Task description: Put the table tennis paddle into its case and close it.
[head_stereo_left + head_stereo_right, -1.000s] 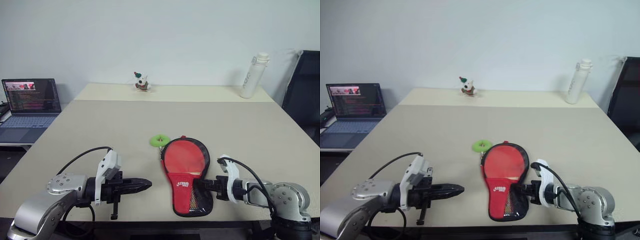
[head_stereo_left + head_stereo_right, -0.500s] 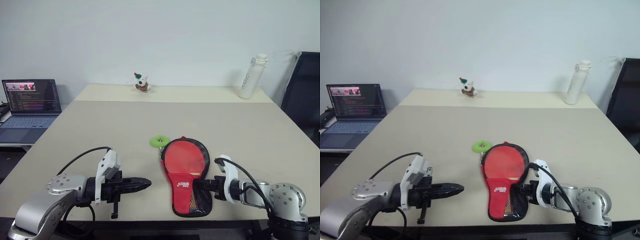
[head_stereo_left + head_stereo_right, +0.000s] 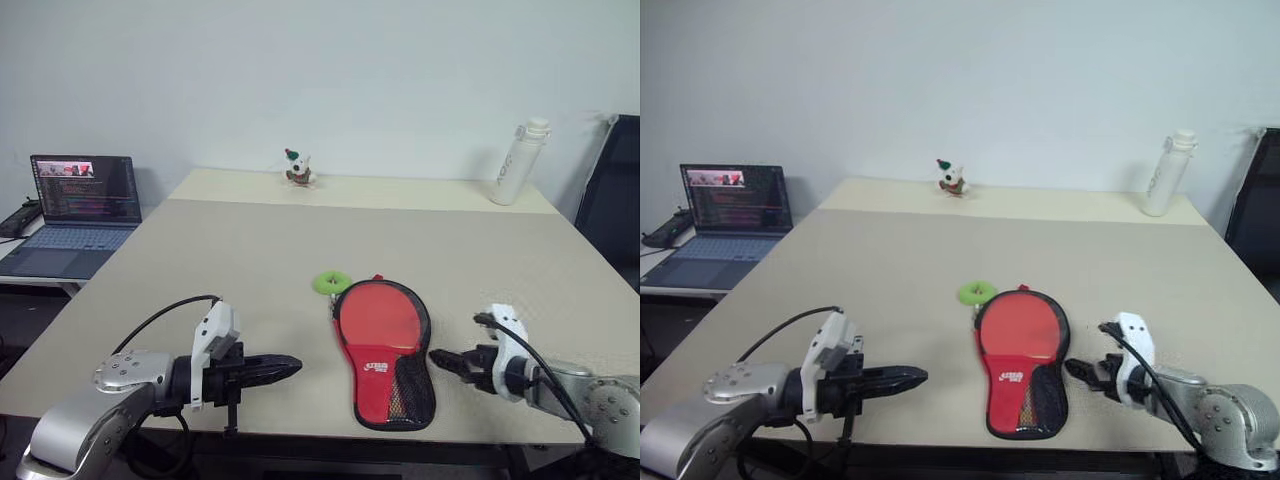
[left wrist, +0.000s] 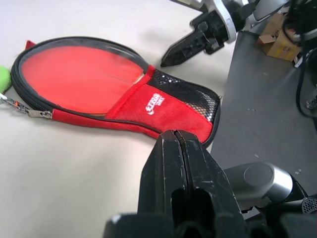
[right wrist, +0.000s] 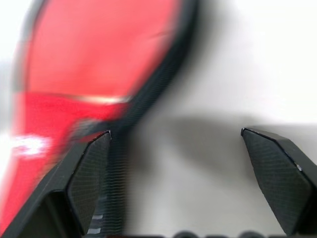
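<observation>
The case (image 3: pixel 385 350) lies flat near the table's front edge, red side up, with its white logo and black mesh pocket toward me. A black zip rim rings a round red area (image 4: pixel 79 74). That area is the table tennis paddle, seen through the case's clear window. The green pull (image 3: pixel 331 282) rests on the table by the case's far end. My right gripper (image 3: pixel 440 360) is open just right of the mesh pocket, apart from it, with the case's black edge by its left finger and bare table between its fingers (image 5: pixel 89 168). My left gripper (image 3: pixel 293 366) is shut and empty, well left of the case.
An open laptop (image 3: pixel 85 190) stands on a side desk at the far left. A small toy figure (image 3: pixel 297 168) and a white bottle (image 3: pixel 520 148) stand along the table's far edge. A black chair (image 3: pixel 622 190) stands at the right.
My right gripper has opened, let go of the case's narrow end and drawn away to the right. The camera has shifted. The left gripper has kept still.
</observation>
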Robot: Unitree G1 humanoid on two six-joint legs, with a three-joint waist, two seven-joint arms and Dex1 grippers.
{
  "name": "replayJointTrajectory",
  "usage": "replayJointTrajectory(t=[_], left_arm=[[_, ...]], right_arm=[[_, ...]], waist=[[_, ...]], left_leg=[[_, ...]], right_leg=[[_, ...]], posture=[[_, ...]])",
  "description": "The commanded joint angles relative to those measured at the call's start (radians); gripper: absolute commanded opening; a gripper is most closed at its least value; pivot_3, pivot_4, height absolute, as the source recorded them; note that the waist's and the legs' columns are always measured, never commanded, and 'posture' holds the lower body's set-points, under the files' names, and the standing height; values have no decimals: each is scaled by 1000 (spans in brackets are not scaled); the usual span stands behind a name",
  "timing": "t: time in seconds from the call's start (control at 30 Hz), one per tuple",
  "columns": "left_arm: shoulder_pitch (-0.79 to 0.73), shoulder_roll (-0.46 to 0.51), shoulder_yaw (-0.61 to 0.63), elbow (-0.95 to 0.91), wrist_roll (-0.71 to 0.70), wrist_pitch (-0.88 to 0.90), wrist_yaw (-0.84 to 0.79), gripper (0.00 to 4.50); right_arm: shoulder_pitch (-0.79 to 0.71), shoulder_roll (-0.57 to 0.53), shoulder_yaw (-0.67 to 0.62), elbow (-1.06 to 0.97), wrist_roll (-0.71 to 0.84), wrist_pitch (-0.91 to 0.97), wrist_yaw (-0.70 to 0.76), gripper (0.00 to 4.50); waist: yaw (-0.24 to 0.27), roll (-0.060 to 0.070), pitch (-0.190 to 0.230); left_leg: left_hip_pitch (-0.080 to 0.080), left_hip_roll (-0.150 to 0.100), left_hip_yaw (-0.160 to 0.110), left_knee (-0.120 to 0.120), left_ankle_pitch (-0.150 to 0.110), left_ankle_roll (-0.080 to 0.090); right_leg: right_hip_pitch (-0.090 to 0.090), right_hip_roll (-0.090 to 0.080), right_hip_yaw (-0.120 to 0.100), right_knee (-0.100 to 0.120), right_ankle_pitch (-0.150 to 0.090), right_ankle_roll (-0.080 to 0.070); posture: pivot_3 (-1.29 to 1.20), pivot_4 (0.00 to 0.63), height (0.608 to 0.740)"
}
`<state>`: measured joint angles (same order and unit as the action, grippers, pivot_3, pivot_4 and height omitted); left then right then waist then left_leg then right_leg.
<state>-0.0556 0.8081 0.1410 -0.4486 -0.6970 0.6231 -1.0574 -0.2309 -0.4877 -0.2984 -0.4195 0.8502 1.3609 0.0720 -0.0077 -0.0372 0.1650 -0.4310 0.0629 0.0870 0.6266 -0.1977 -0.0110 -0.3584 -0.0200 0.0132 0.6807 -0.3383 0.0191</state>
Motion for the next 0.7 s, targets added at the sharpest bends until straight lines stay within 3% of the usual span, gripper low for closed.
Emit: replayJointTrajectory(t=[0.03,0.3,0.57,0.7], left_arm=[[-27,-8,11,16,7,-19,20,0],[-93,-43,27,90,37,-20,107,0],[-131,-82,9,154,119,-34,219,0],[-194,-116,-7,230,181,-39,297,1253]], right_arm=[[-12,-10,72,-22,-102,-260,127,4449],[-228,135,224,47,-85,-399,300,4449],[-339,238,404,237,-283,-590,357,4449],[-327,226,468,275,-361,-645,403,4500]], waist=[[-6,1,1],[-30,2,2],[-21,2,3],[-20,2,3]], left_leg=[[-1,0,0,-1,0,0],[-3,1,1,-3,0,-1],[-3,0,1,-3,-1,-1],[-3,1,1,-2,-1,-2]], right_leg=[[-1,1,0,1,0,0],[-6,2,2,1,0,0],[-6,1,1,1,0,0],[-6,1,1,2,0,0]], posture=[[0,150,740],[0,150,740],[0,150,740],[0,150,740]])
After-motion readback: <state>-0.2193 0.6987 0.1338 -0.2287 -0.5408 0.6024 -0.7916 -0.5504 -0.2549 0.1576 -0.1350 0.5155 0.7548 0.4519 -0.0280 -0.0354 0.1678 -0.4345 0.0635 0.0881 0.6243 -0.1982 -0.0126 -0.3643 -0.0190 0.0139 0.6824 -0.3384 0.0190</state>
